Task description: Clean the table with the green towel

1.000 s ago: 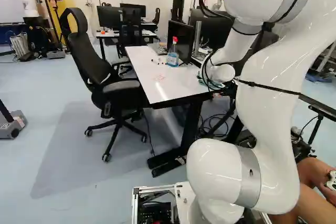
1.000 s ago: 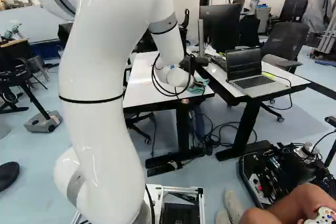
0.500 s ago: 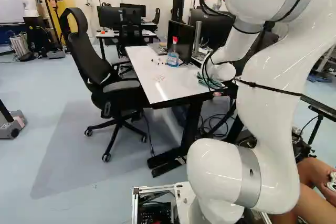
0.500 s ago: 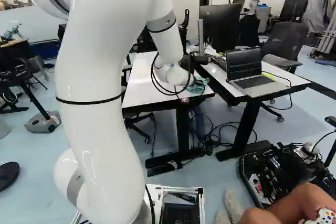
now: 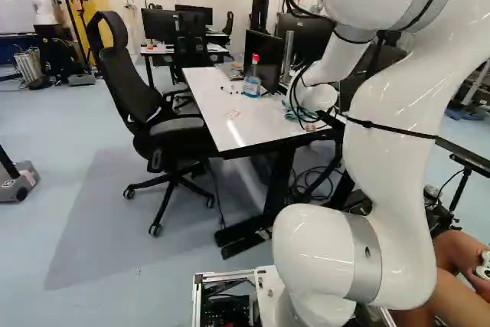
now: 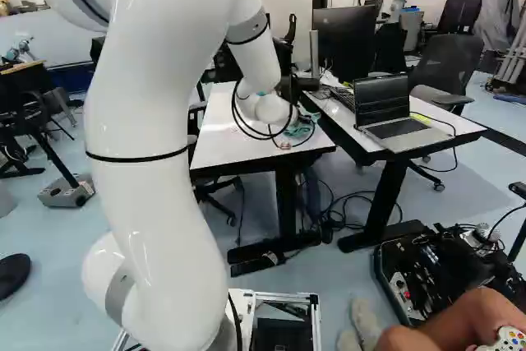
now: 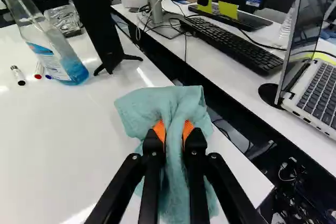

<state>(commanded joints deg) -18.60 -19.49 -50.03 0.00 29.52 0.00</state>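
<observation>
Jaws clenched on green towel [image 7: 181, 103], bunched between them. Beneath: table [image 7: 58, 140]. Hazards: stroke over the edge beside jaws may snag cloth; wide sweep may topple bottle [image 7: 58, 56], farther ahead.

Ahead of the jaws [image 7: 174, 132], off to one side, stands a clear bottle [image 7: 55, 56] with blue water-like stuff. Pens [image 7: 18, 75] lie by it, farther out. A black screen [image 7: 89, 14] stands ahead too. Toward the jaws' other side are a black keyboard [image 7: 231, 45] and an open laptop [image 7: 320, 87].
</observation>
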